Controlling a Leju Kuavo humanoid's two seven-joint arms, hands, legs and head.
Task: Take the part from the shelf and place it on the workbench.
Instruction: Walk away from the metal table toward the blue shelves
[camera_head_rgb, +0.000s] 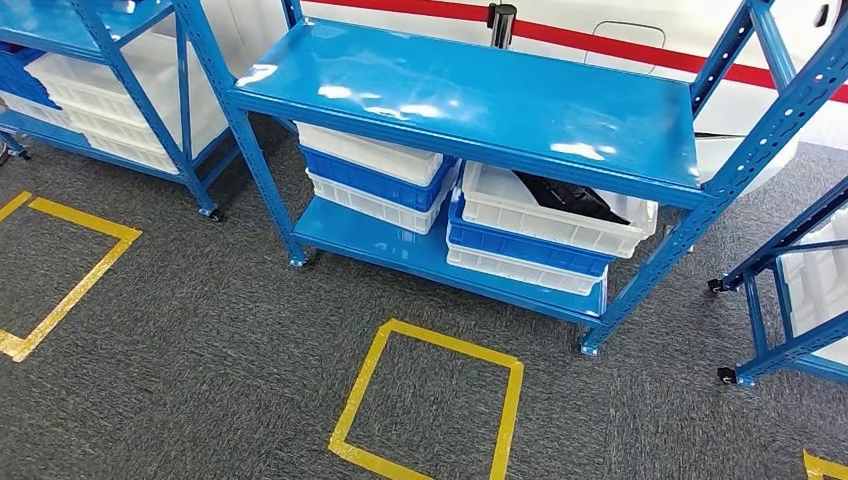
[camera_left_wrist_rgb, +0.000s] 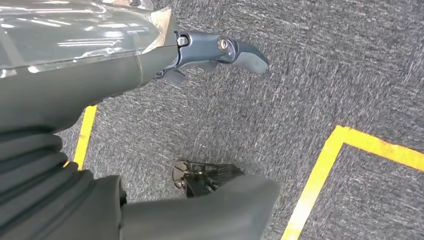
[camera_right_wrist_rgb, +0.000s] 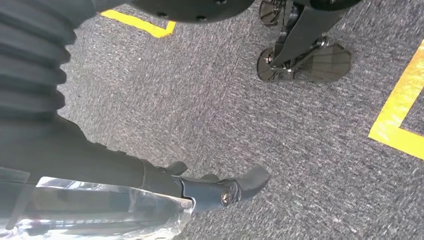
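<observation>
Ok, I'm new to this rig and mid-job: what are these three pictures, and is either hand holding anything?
The wide picture is the humanoid robot's head view. It faces a blue shelf on grey carpet; the lower tier carries stacked white and blue bins, and the right top bin holds a black part. A yellow tape square marks the floor in front. The other two come from cameras at the wrists, looking down at the carpet because the arms hang. The left hand and right hand are both empty; the transparent, glossy thing in each view is the robot's own arm cover.

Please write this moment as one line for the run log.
stage: before pickup | left hand: empty, over carpet | right hand: empty, over carpet | black part: in white bin, lower shelf
</observation>
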